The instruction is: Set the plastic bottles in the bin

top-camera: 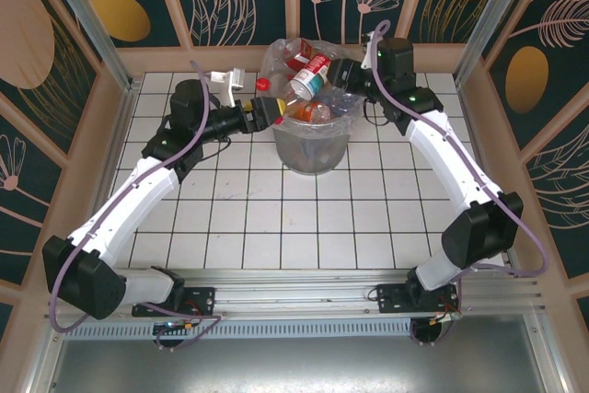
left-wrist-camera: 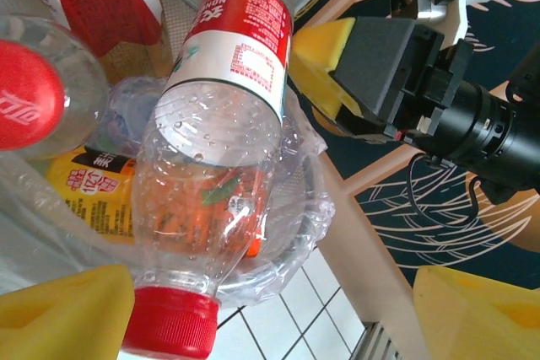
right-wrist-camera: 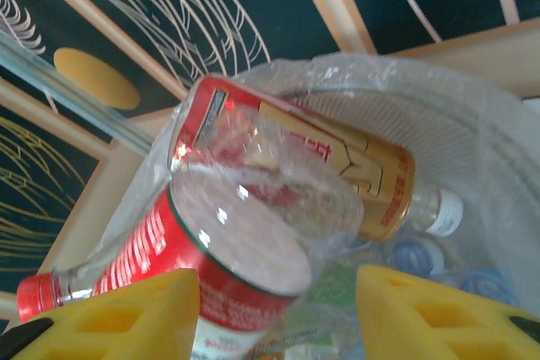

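The grey bin (top-camera: 313,149), lined with a clear bag, stands mid-table heaped with plastic bottles. On top lies a clear bottle with a red-and-white label (top-camera: 311,75), tilted, its red cap (left-wrist-camera: 169,322) pointing at my left arm. My left gripper (left-wrist-camera: 270,318) is open at the bin's left rim (left-wrist-camera: 287,233), with that cap close to one yellow finger (left-wrist-camera: 67,314). My right gripper (right-wrist-camera: 278,318) is open at the bottle's base (right-wrist-camera: 245,242); a gap shows beside its right finger (right-wrist-camera: 439,318). A gold-labelled bottle (right-wrist-camera: 354,174) and a red-capped one (left-wrist-camera: 25,94) lie in the heap.
White tiles (top-camera: 248,227) spread in front of the bin and to both sides. Wooden walls with dark leaf panels (top-camera: 83,135) close in the table at the left, the right and the back, just behind the bin. Both arms meet over the bin.
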Available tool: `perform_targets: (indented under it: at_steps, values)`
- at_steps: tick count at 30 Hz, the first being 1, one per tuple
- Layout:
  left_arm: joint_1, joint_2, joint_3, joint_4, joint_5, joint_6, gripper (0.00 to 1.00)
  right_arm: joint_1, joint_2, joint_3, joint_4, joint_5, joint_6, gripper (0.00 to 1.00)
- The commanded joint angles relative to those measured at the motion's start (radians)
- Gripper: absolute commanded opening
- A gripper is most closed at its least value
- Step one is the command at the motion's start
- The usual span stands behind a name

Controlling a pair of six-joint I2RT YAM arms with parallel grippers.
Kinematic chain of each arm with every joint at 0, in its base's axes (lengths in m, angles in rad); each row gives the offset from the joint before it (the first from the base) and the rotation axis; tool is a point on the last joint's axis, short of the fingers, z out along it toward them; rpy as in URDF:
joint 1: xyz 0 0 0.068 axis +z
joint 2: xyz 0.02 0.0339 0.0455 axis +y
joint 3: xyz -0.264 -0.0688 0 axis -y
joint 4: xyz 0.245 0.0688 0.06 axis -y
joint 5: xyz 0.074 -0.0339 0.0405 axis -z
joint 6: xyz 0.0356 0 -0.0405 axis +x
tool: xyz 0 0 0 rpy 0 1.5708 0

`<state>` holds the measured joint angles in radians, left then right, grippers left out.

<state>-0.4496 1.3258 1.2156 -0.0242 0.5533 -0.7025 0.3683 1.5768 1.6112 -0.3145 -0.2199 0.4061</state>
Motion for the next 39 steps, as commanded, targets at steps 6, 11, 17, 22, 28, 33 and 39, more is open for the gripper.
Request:
perform_targets:
  at_steps: [6,11,17,22,28,33,39]
  values:
    - [-0.052,0.03,0.083,-0.016,-0.025,0.007,0.86,-0.01,-0.005,0.067,-0.026,0.051,-0.048,0.6]
    - [-0.059,0.032,0.077,-0.024,-0.055,0.0,0.86,0.01,-0.004,0.064,-0.075,0.087,-0.059,0.69]
    - [-0.061,0.014,0.142,-0.215,-0.236,0.094,0.87,0.046,-0.029,0.003,-0.037,0.077,-0.073,0.77]
    - [-0.061,-0.021,0.138,-0.32,-0.25,0.112,0.87,0.056,-0.026,0.003,-0.04,0.078,-0.085,0.76]
    - [-0.063,-0.067,0.084,-0.35,-0.128,0.076,0.87,0.055,-0.026,0.001,-0.047,0.114,-0.089,0.76]
    - [-0.069,-0.091,0.057,-0.294,-0.022,0.018,0.87,0.055,-0.025,-0.004,-0.046,0.132,-0.092,0.76]
    - [-0.092,-0.057,0.059,-0.229,0.022,-0.017,0.86,0.055,-0.032,0.007,-0.047,0.143,-0.093,0.76]
